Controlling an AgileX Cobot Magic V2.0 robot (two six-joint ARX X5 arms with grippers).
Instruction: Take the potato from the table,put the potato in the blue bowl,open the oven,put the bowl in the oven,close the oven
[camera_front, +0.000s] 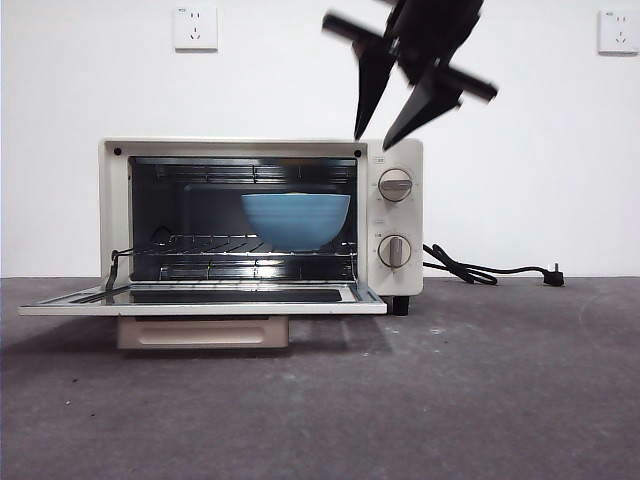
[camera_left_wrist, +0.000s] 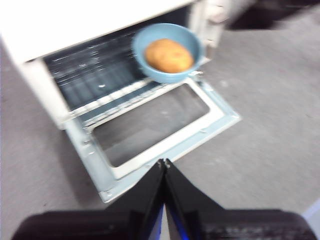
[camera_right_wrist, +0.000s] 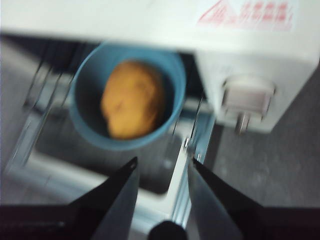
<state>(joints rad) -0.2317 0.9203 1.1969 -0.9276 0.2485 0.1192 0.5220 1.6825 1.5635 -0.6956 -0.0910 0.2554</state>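
Observation:
The cream oven (camera_front: 250, 146) stands with its door (camera_front: 200, 298) folded down flat. On the wire rack inside, toward the right, sits the blue bowl (camera_front: 296, 218), and the orange-tan potato (camera_left_wrist: 169, 55) lies in it. The front view hides the potato behind the bowl's wall. My right gripper (camera_front: 373, 140) hangs open and empty just above the oven's top right corner. Its wrist view looks down on the bowl (camera_right_wrist: 85, 115) and potato (camera_right_wrist: 131, 100) past the open right gripper (camera_right_wrist: 164, 161). My left gripper (camera_left_wrist: 164, 162) is shut on nothing, raised in front of the lowered door, out of the front view.
Two round knobs (camera_front: 395, 185) sit on the oven's right panel. A black cord (camera_front: 480, 270) with plug trails right along the back of the dark grey table (camera_front: 450, 400). The open door juts forward over the table, with a crumb tray (camera_front: 200, 332) under it.

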